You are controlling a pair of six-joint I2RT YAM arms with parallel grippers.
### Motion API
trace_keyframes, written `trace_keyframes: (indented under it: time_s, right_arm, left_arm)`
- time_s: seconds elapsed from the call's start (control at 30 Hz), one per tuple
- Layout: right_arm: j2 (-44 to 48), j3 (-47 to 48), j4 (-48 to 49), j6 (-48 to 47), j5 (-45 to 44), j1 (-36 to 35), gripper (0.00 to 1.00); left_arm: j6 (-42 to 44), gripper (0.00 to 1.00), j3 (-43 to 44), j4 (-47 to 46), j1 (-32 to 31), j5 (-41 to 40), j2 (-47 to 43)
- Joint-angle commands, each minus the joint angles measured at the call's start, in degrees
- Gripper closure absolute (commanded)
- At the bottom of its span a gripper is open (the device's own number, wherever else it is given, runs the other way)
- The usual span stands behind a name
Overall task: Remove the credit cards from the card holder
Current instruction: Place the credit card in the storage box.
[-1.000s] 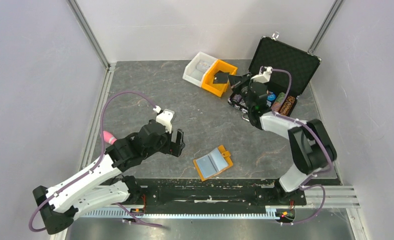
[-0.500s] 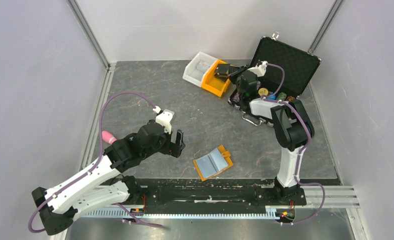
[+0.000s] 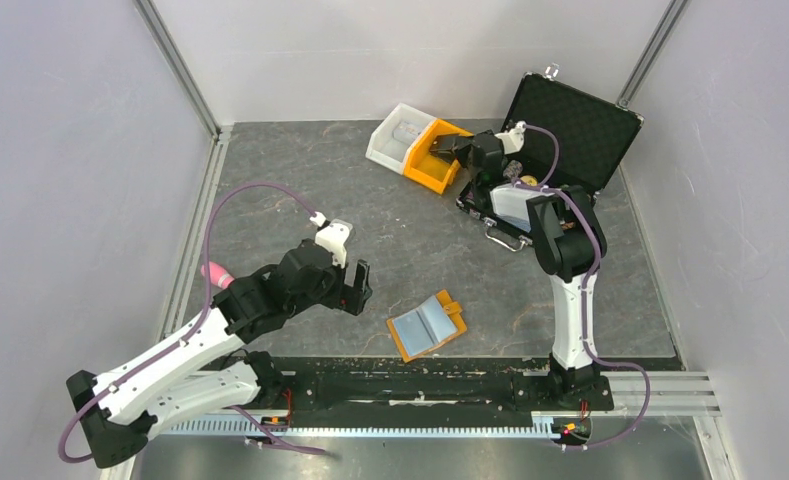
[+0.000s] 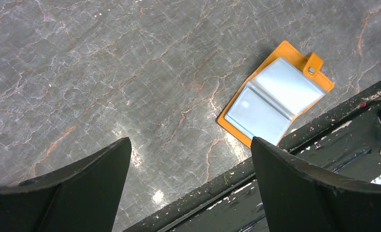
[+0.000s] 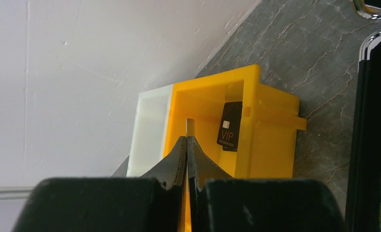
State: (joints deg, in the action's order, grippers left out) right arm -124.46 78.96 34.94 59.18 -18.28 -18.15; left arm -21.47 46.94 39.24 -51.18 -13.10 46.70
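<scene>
The card holder [image 3: 427, 325] lies open on the table near the front edge, orange-tan with light blue inner panels; it also shows in the left wrist view [image 4: 275, 96]. My left gripper [image 3: 355, 288] is open and empty, above the table to the left of the holder [image 4: 189, 145]. My right gripper [image 3: 451, 147] is over the orange bin [image 3: 432, 168], shut on a thin card seen edge-on [image 5: 190, 127]. A black VIP card [image 5: 230, 126] stands inside the orange bin [image 5: 270, 140].
A white bin [image 3: 398, 134] adjoins the orange bin on its left. An open black chip case [image 3: 570, 120] with chips stands at the back right. The black base rail [image 4: 323, 145] runs along the table's near edge.
My right gripper has moved lower over the orange bin, carrying the card. The left arm and the card holder have not moved.
</scene>
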Motion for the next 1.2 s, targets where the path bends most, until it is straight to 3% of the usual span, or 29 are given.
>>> trace_keyframes:
  time_s: [0.0,1.17]
  right_arm:
    - [-2.17,3.99,-2.41,3.28,-3.2,0.01,1.0]
    - [-9.34,14.61,-6.94,-0.7,-7.11,-0.48,1.0]
  left_arm:
    - [2.42,0.0,1.05,-1.8,0.11,1.08,0.72]
    - [3.02,0.0,0.72,-2.99,0.11,3.07,-0.18]
